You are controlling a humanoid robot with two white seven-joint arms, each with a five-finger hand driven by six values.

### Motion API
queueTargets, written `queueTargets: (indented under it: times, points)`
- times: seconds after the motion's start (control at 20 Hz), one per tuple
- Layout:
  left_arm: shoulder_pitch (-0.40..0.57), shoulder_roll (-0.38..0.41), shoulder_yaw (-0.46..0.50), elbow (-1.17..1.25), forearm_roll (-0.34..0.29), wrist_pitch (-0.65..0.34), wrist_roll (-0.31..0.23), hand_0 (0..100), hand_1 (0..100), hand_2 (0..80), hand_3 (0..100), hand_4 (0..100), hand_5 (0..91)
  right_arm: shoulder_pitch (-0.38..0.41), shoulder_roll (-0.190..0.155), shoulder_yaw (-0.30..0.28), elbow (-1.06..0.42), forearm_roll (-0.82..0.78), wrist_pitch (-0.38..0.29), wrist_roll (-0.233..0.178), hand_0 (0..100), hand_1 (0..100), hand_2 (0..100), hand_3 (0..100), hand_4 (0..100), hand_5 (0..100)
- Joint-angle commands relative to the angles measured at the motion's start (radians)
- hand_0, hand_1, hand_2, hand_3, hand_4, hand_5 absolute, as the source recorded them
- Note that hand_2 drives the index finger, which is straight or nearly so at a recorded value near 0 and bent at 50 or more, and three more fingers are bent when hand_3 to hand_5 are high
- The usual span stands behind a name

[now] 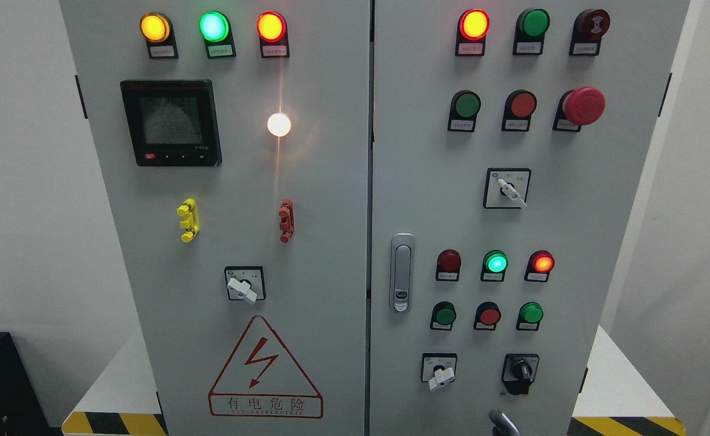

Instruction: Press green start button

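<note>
Grey and curved, a small metal part of the right hand [504, 423] pokes up from the bottom edge, right of the middle. So little of it shows that I cannot tell whether it is released or clenched. It holds nothing that can be seen, and it sits in front of the lower part of the pale grey steel cabinet door [573, 212] on the right.

The labels are too small to read, so I cannot tell which green button is the start one. Three are candidates:

- The dark green round push button [445, 315] lies above the hand and slightly left, at the left end of a row of three.
- The brighter green round push button [531, 313] ends that row, above the hand and a little right.
- The large dark green round button [467, 105] sits far up the door, well apart from the hand.

A black rotary knob [520, 367] is the control nearest the hand, just above it. The hand touches none of these.
</note>
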Motion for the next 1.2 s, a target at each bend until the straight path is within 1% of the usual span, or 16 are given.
queueTargets:
  times: [0.0,0.35,0.4,0.45,0.5,0.55,0.65,0.7,0.75,0.8,0.85,0.9,0.95,1.05,1.1,1.15]
  points:
    - [-0.023,0.0,0.0,-0.028,0.0,0.001,-0.001,12,56,0.0,0,0,0.0,0.001,0.0,0.0,0.0,0.0,-0.001,0.001,0,5,0,0,0,0]
    - [-0.023,0.0,0.0,-0.028,0.0,0.001,-0.001,12,56,0.0,0,0,0.0,-0.007,-0.002,0.0,0.0,0.005,-0.007,-0.004,0,6,0,1,0,0]
    - [-0.023,0.0,0.0,-0.028,0.0,0.001,-0.001,12,56,0.0,0,0,0.0,-0.012,-0.002,0.0,0.0,0.011,-0.008,-0.01,0,10,0,6,0,0]
    - [-0.023,0.0,0.0,-0.028,0.0,0.001,-0.001,12,56,0.0,0,0,0.0,-0.018,0.0,-0.003,0.0,0.015,-0.013,-0.015,0,22,0,17,13,0]
    - [-0.023,0.0,0.0,-0.028,0.0,0.001,-0.001,12,56,0.0,0,0,0.0,-0.024,0.0,-0.006,0.0,0.018,-0.02,-0.027,0,26,0,23,20,4]
    - [-0.023,0.0,0.0,-0.028,0.0,0.001,-0.001,12,56,0.0,0,0,0.0,-0.03,0.002,-0.008,0.0,0.032,-0.031,-0.047,4,30,0,31,30,16]
    - [-0.023,0.0,0.0,-0.028,0.0,0.001,-0.001,12,56,0.0,0,0,0.0,-0.038,0.002,-0.011,0.0,0.109,-0.048,-0.067,15,34,0,44,42,36]
    - [-0.023,0.0,0.0,-0.028,0.0,0.001,-0.001,12,56,0.0,0,0,0.0,-0.039,0.002,-0.014,0.0,0.142,-0.057,-0.069,18,35,0,51,50,44]
    - [-0.023,0.0,0.0,-0.028,0.0,0.001,-0.001,12,56,0.0,0,0,0.0,-0.044,0.002,-0.015,0.0,0.178,-0.068,-0.07,18,35,0,55,54,48]
    - [-0.023,0.0,0.0,-0.028,0.0,0.001,-0.001,12,56,0.0,0,0,0.0,-0.053,0.002,-0.015,0.0,0.214,-0.074,-0.07,19,34,0,62,62,60]
    - [-0.023,0.0,0.0,-0.028,0.0,0.001,-0.001,12,56,0.0,0,0,0.0,-0.059,0.002,-0.015,0.0,0.262,-0.076,-0.073,20,34,0,67,67,68]
    - [-0.023,0.0,0.0,-0.028,0.0,0.001,-0.001,12,56,0.0,0,0,0.0,-0.068,0.002,-0.015,0.0,0.319,-0.076,-0.084,20,34,0,68,68,69]
    - [-0.023,0.0,0.0,-0.028,0.0,0.001,-0.001,12,56,0.0,0,0,0.0,-0.078,0.002,-0.015,0.001,0.381,-0.076,-0.098,21,34,0,72,72,76]
    - [-0.023,0.0,0.0,-0.028,0.0,0.001,-0.001,12,56,0.0,0,0,0.0,-0.087,0.002,-0.02,0.001,0.519,-0.077,-0.11,22,34,0,76,75,82]
    - [-0.023,0.0,0.0,-0.028,0.0,0.001,-0.001,12,56,0.0,0,0,0.0,-0.087,0.002,-0.032,0.003,0.582,-0.082,-0.116,22,35,0,80,78,86]
    - [-0.023,0.0,0.0,-0.028,0.0,0.001,-0.001,12,56,0.0,0,0,0.0,-0.087,0.003,-0.049,0.005,0.642,-0.097,-0.124,24,36,0,89,82,92]
